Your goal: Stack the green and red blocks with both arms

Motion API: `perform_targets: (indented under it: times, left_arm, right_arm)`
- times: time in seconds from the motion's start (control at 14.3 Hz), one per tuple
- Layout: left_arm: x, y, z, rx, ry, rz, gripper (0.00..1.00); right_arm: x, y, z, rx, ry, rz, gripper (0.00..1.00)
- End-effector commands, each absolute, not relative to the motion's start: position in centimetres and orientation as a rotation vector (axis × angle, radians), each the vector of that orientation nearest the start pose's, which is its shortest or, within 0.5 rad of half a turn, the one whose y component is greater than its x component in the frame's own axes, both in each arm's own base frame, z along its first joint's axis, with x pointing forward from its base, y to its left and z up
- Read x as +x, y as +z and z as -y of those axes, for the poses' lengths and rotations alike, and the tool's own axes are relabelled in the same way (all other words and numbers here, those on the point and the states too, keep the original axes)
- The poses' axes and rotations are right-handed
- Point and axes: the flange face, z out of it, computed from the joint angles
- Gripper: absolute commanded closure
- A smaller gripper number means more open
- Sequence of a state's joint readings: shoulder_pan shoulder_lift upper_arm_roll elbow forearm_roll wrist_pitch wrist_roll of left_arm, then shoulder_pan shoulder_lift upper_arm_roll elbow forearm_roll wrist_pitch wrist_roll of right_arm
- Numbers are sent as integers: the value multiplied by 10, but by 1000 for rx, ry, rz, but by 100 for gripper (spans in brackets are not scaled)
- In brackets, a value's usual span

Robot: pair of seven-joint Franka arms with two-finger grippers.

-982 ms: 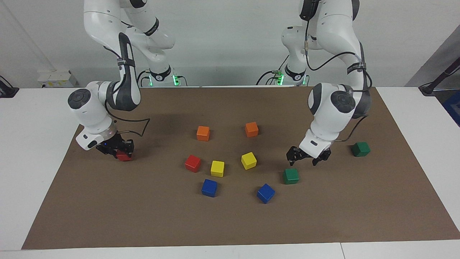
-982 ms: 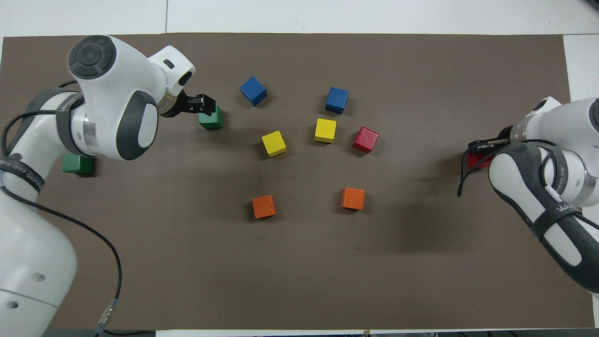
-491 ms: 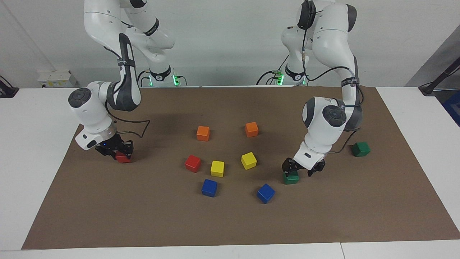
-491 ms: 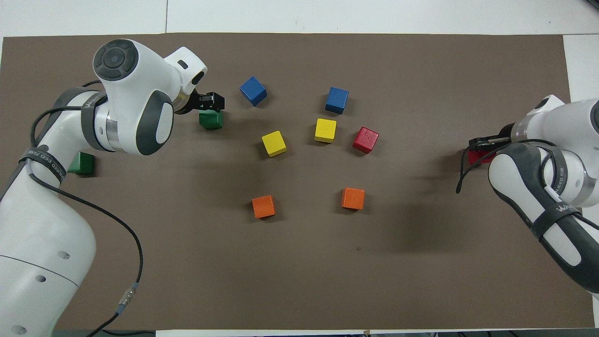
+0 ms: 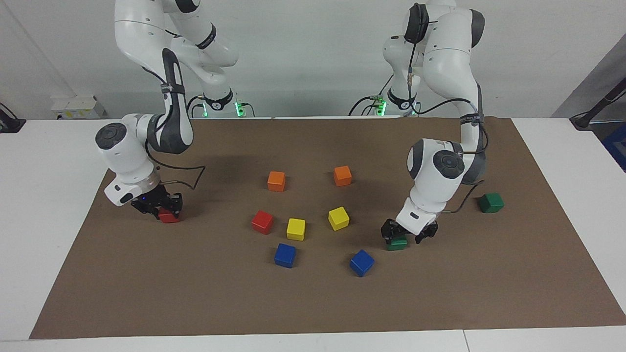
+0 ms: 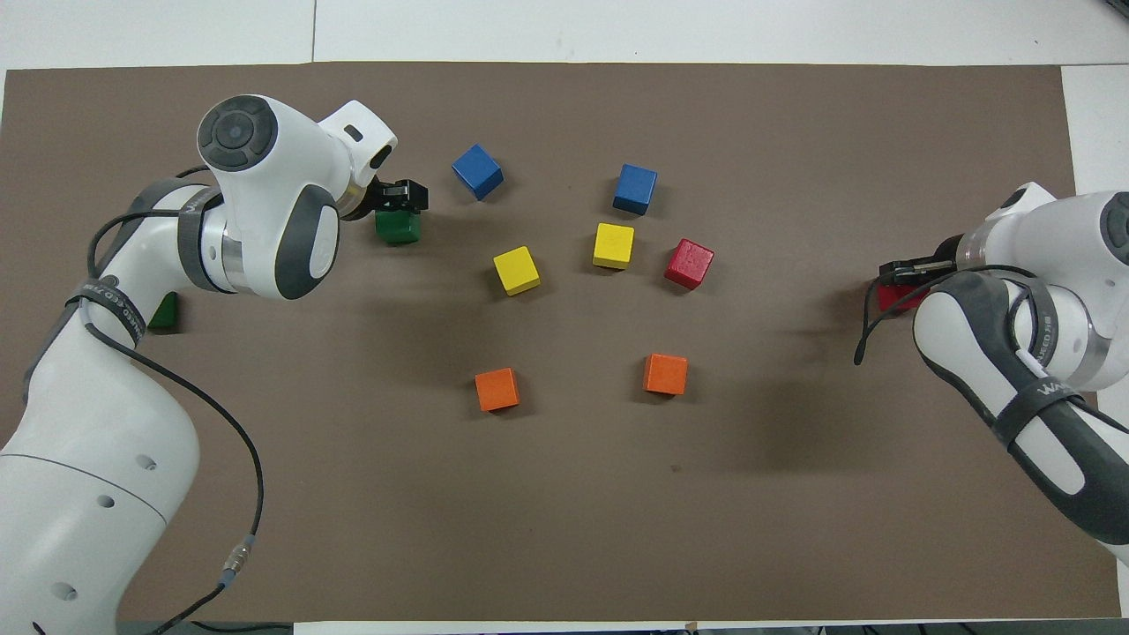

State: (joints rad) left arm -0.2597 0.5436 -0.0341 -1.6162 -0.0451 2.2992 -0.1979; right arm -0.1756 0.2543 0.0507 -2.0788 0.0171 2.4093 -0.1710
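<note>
- While both arms reach down to the brown mat (image 5: 313, 303) on the surface, each pincer is at a block.
- Left pincer (image 5: 409, 234) is low over a green block (image 5: 397, 243). Its fingers are spread wide, still above the block, and the block sits on the mat.
- Seen from above, this green block (image 6: 397, 227) lies toward the left arm's end from the yellow blocks, partly under the pincer.
- Right pincer (image 5: 157, 205) is pinching a red block (image 5: 168, 216) at the right arm's end of the mat, well apart from the yellow blocks. I cannot tell if this block is touching the mat.
- A second red block (image 5: 262, 222) sits on the mat just beside one yellow block (image 5: 296, 229), on the side toward the right arm's end.
- A second green block (image 5: 491, 202) sits alone, well apart from the yellow blocks, near the left arm's end of the mat.
- Another yellow block (image 5: 338, 218) sits near the first one.
- Two orange blocks (image 5: 276, 181) sit nearer to the robots than the yellow blocks.
- Two blue blocks (image 5: 285, 255) sit farther from the robots than the yellow blocks.
- No block is on top of another.
</note>
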Motion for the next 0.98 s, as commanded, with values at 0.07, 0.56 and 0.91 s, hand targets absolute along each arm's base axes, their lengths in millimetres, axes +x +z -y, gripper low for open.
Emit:
perform_targets:
  times: [0.07, 0.56, 0.91]
  left_arm:
    - [669, 315, 205, -3208, -218, -75, 19]
    - [657, 304, 217, -3185, -238, -107, 100]
    - [667, 324, 211, -3171, -216, -92, 100]
  right_arm:
    - [584, 312, 76, -3114, -154, 70, 91]
    - [585, 313, 78, -3116, -159, 81, 0]
    - [605, 354, 63, -3110, -177, 73, 0]
